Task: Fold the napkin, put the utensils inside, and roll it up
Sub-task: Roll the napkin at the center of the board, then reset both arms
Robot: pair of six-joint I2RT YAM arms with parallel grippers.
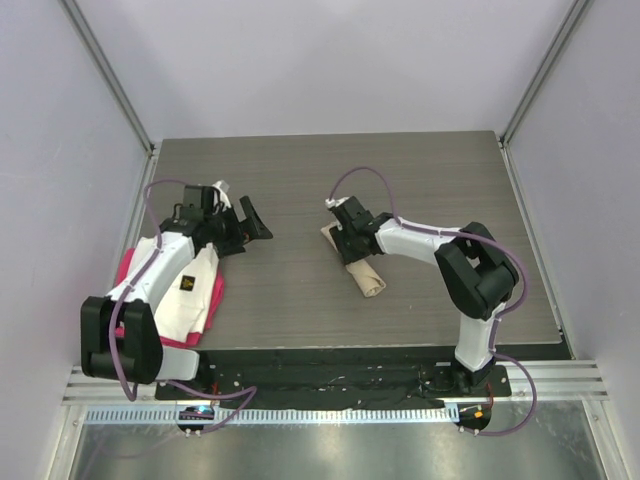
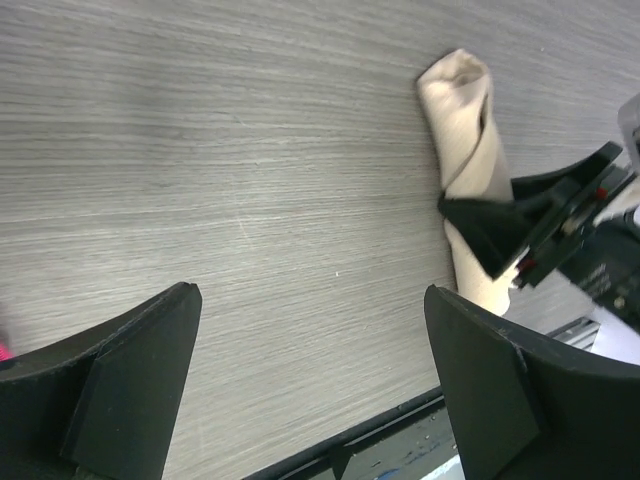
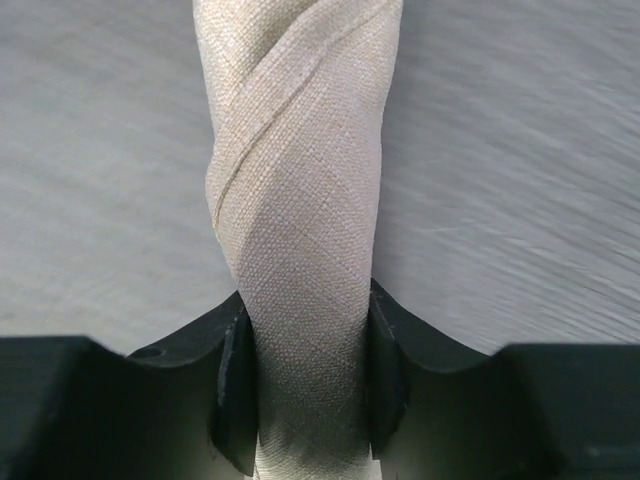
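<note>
The beige napkin lies rolled into a tight tube on the table, right of centre. It also shows in the left wrist view and the right wrist view. My right gripper is opening around the far end of the napkin roll, with a finger at each side of the roll in the right wrist view. My left gripper is open and empty, hovering above the table at the left, apart from the roll; its fingers stand wide apart. The spoon is hidden.
A white cloth with a dark logo lies on a pink-red cloth at the table's left edge, under my left arm. The table's near edge shows below my left gripper. Walls enclose the table on three sides.
</note>
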